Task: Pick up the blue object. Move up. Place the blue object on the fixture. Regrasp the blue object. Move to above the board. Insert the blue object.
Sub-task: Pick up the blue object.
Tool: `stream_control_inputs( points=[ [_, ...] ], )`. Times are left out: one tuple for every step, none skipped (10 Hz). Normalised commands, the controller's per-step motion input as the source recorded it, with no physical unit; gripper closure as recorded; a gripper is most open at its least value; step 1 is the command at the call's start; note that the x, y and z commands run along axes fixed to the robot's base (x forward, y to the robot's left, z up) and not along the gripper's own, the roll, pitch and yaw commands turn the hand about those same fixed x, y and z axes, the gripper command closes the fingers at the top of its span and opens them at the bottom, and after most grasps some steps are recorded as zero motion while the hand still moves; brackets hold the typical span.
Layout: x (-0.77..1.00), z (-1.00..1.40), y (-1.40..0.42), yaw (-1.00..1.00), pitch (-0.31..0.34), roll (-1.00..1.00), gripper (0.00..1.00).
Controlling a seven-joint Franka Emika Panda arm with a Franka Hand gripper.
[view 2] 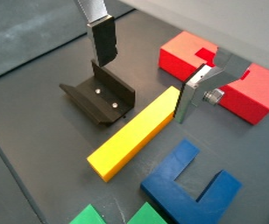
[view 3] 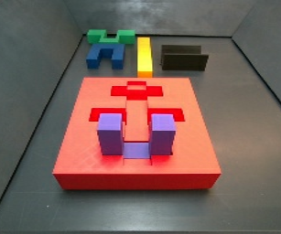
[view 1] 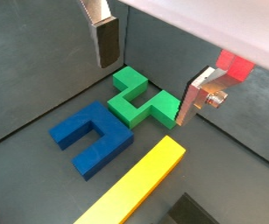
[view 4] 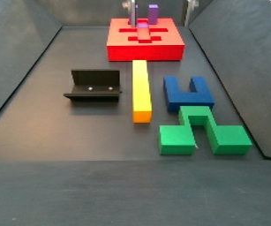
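The blue object (view 1: 89,136) is a dark blue U-shaped block lying flat on the floor beside the green block (view 1: 143,98). It shows in both wrist views (view 2: 189,184) and both side views (view 3: 104,55) (view 4: 186,91). My gripper (view 1: 152,70) is open and empty, well above the floor, with the blue object off to one side below it. It also shows open in a wrist view (view 2: 148,68). The fixture (view 2: 102,96) stands empty on the floor (view 4: 93,86). The red board (view 3: 136,128) holds a purple U-shaped block (view 3: 136,137) in a recess.
A yellow bar (view 4: 141,88) lies between the fixture and the blue object. The green block (view 4: 202,128) touches the blue object's end. Grey walls enclose the floor on all sides.
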Motion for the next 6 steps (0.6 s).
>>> stream_control_inputs(
  points=[
    [0.06, -0.53, -0.35, 0.0, -0.036, 0.0, 0.0],
    [0.0, -0.65, -0.46, 0.01, -0.059, 0.04, 0.0],
    [0.0, -0.73, -0.42, 0.01, -0.093, 0.0, 0.0],
    [0.0, -0.74, -0.26, 0.01, -0.124, -0.04, 0.0],
    [0.0, -0.75, -0.13, 0.0, -0.149, -0.08, 0.0],
    [0.0, -0.77, -0.11, 0.0, -0.157, -0.08, 0.0]
  ],
)
